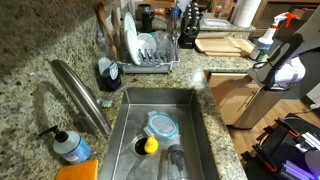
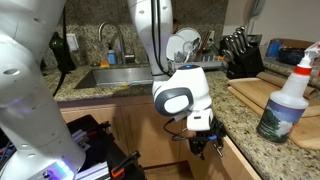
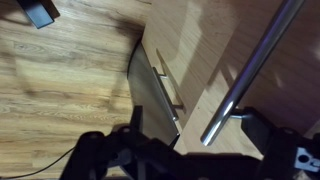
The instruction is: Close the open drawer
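The drawer [image 1: 235,100] is pulled out of the cabinet just right of the steel sink [image 1: 200,130]. It is a light-brown wooden box with flat sides. It sticks out to the right, away from the sink, and its flat front faces right, toward the white robot arm [image 1: 290,70]. It is narrower than the sink.

The counter [image 1: 30,50] is speckled stone. A curved metal faucet [image 1: 85,95] stands left of the sink, with a soap bottle [image 1: 70,145] near it. In the sink lie a round blue lid [image 1: 162,125] and a small yellow thing [image 1: 150,145]. At the far side sits a wire dish rack [image 1: 150,55] with white plates. Far right are a knife block [image 2: 240,52], a wooden cutting board [image 2: 262,92] and a spray bottle [image 2: 285,95] with a red top.

In an exterior view the black gripper [image 2: 205,142] hangs below the counter edge, close to the wooden cabinet fronts. Nothing stands between it and the wood.

The wrist view shows the gripper [image 3: 180,160] with its dark fingers [image 3: 95,150] spread apart and holding nothing. Past them is a smooth wood panel [image 3: 200,40] with a long shiny bar handle [image 3: 250,70] running slantwise. I cannot tell if this panel is the drawer's front. A shorter handle [image 3: 165,88] shows further off. The wood floor [image 3: 60,80] is on the left.
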Tool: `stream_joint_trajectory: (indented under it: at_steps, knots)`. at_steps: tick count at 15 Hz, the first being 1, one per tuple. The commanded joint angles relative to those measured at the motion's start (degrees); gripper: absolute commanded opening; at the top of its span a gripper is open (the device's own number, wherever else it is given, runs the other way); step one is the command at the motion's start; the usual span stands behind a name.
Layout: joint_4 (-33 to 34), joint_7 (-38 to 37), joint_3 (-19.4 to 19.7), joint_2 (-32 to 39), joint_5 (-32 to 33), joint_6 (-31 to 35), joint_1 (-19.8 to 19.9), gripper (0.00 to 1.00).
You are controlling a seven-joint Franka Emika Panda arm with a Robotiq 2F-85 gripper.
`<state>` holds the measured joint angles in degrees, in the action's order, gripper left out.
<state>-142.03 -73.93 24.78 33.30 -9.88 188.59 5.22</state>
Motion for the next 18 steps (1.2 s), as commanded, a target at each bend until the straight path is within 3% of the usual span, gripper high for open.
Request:
stream_joint_trajectory:
  at_steps: [1,5,7,8,10,11,14,16,18]
  knots:
    - [3.51,5.91,-3.14,3.61,-4.74,6.95,3.18,1.0]
    - [3.47,11.5,-6.78,5.19,-6.56,12.73,6.14,1.0]
    - [3.74,13.92,-7.88,3.73,-7.05,6.84,7.32,1.0]
    - [1.02,13.84,-7.13,3.09,-9.65,9.34,5.33,1.0]
    - [0.0,14.9,-8.16,1.59,-10.36,10.11,5.5,1.0]
    - [-0.08,15.54,-6.65,0.66,-12.87,9.33,2.9,1.0]
    - [-2.83,17.34,-6.83,-2.13,-16.11,8.99,0.89,1.0]
    - [-3.8,18.58,-8.07,-5.31,-16.39,4.19,1.44,1.0]
    - [-4.08,17.75,-4.39,-6.43,-15.33,-4.68,-2.23,1.0]
